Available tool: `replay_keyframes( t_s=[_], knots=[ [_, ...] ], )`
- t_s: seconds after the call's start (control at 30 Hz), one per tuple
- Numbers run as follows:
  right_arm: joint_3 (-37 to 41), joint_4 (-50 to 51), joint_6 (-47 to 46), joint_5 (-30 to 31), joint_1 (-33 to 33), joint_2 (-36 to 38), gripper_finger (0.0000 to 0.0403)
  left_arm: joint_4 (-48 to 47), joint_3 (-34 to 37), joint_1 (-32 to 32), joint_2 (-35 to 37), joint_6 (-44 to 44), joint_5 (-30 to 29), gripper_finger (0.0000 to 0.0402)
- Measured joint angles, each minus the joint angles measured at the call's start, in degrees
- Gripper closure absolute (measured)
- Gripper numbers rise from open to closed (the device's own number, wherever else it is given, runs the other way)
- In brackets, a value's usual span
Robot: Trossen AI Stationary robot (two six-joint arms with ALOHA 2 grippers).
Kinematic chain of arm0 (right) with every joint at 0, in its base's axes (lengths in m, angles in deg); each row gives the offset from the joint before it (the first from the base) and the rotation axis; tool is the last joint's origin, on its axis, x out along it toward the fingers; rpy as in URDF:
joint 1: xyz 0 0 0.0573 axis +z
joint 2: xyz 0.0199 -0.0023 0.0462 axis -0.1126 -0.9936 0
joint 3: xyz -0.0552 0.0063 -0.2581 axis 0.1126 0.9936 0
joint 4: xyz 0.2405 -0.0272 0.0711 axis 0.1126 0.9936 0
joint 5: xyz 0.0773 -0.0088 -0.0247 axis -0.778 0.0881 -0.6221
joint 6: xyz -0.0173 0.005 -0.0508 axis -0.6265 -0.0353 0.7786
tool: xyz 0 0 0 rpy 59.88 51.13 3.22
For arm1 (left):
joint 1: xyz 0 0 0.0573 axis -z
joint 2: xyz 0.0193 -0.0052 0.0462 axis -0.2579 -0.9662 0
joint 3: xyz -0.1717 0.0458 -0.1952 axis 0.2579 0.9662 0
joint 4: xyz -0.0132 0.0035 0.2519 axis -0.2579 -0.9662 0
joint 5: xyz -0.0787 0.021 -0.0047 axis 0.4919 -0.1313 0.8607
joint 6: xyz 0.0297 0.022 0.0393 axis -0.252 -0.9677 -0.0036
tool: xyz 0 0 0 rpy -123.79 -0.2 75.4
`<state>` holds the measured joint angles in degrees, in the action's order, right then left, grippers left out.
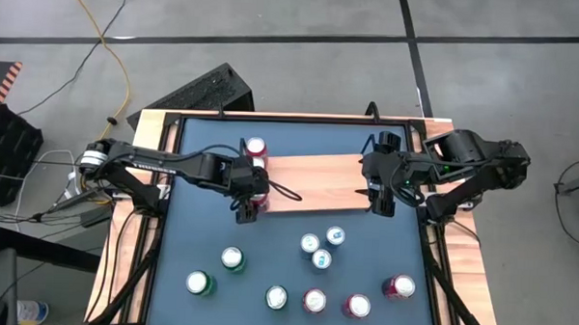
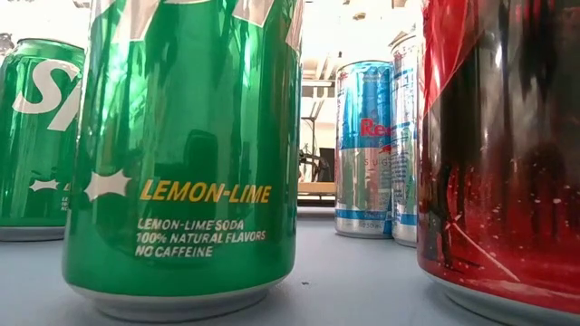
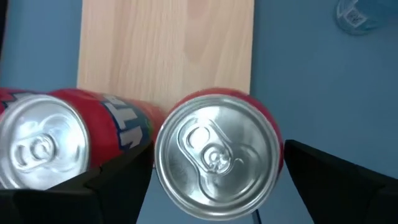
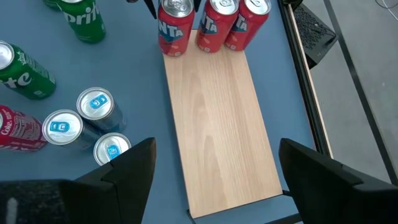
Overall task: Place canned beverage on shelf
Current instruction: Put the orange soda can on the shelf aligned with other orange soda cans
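The shelf (image 1: pixel 327 183) is a light-wood board raised above the dark-blue tabletop (image 1: pixel 267 249). Two red cans (image 1: pixel 257 150) stand upright at its left end. My left gripper (image 1: pixel 249 202) reaches in from the table's left and is shut on a third red can (image 3: pixel 217 155) at the board's near left corner; that can also shows in the right wrist view (image 4: pixel 176 28). My right gripper (image 1: pixel 380 197) hangs open and empty over the board's right end (image 4: pixel 236 180). Neither gripper shows in the low view. My left gripper pinches the red can between its two fingers (image 3: pixel 124 177), one on each side of the can's upper wall (image 3: pixel 278 138). The fingers come from the table's left, slanting down. The can is upright, top up. Whether its base rests on the board, I cannot tell.
Loose cans stand on the near half of the tabletop: green ones (image 1: pixel 232 259), red ones (image 1: pixel 358 306) and three small blue ones (image 1: pixel 322 249). In the low view a green can (image 2: pixel 181 154) and a red can (image 2: pixel 498 154) stand close in front. The board's middle (image 1: pixel 318 183) is bare.
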<state>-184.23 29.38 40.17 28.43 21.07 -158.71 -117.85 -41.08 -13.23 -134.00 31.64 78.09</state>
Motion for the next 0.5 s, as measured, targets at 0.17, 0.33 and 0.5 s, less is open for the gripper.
replay_keyframes(
  t_s=[0.17,0.33,0.5],
  knots=[
    [0.0,0.0,0.0,0.0,0.0,0.0,0.0078,-2.19,-1.48,0.0,-0.02,-0.36,-1.03,0.0058],
    [0.0,0.01,0.03,-0.02,0.0,0.0,0.0078,-5.61,-3.18,0.0,-0.02,-0.3,-1.25,0.0058],
    [0.0,0.02,0.15,-0.02,0.0,0.0,0.0078,-5.66,-4.74,0.0,-0.02,-0.18,-1.65,0.0058]
  ],
)
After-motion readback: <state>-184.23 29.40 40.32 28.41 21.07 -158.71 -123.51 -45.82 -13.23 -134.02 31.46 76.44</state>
